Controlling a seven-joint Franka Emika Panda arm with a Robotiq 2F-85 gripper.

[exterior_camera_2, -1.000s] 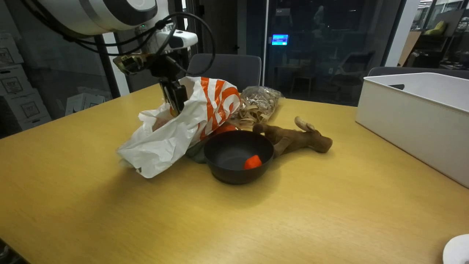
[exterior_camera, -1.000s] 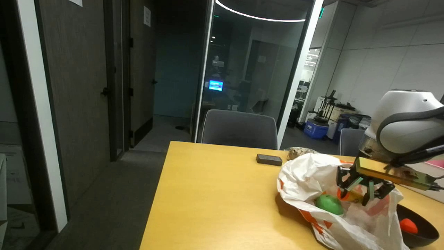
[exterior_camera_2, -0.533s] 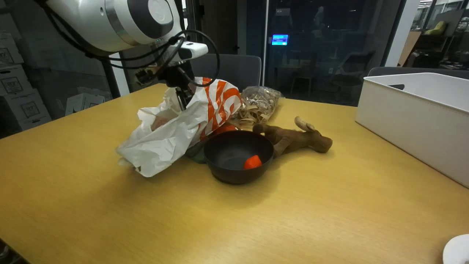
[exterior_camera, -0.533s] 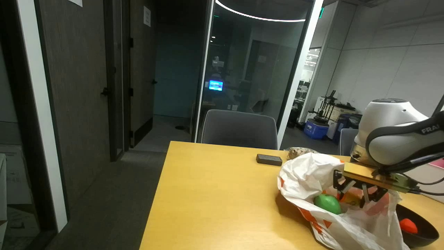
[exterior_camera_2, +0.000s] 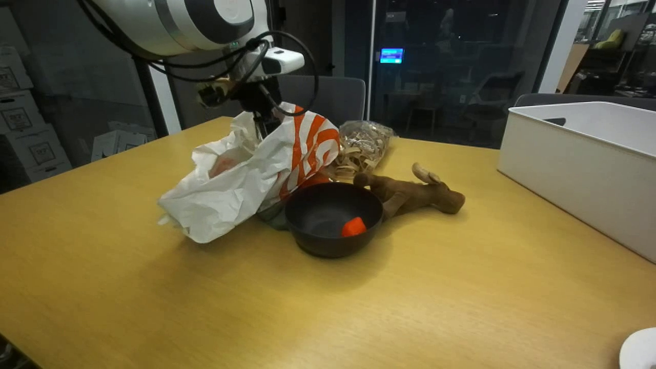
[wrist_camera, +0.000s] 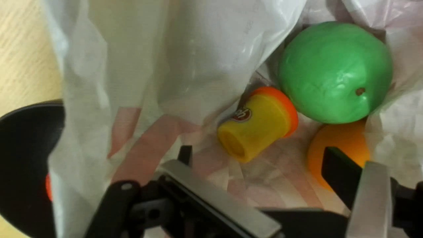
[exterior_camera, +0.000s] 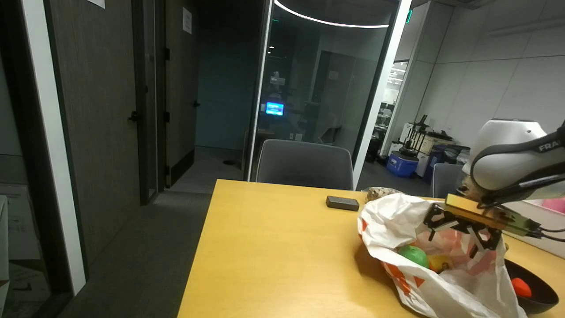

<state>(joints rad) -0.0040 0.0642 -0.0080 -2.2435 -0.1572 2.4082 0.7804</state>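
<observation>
Jaws spread and empty at the mouth of a plastic bag [exterior_camera_2: 261, 177], the yellow tub [wrist_camera: 259, 125] just let go inside, beside the green fruit [wrist_camera: 335, 72].

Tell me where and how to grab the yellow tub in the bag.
I'd pinch the yellow tub across its body, nearer the base, coming from above through the open bag: it seems to lie on its side, rounded wall exposed, while its orange lid crowds the green ball.

On the yellow wooden table [exterior_camera_2: 328, 312] sit a crumpled white plastic bag [exterior_camera_2: 251, 182], a round black bowl [exterior_camera_2: 328, 246], a knobbly brown thing [exterior_camera_2: 420, 197] and a big white box [exterior_camera_2: 579, 164].
</observation>
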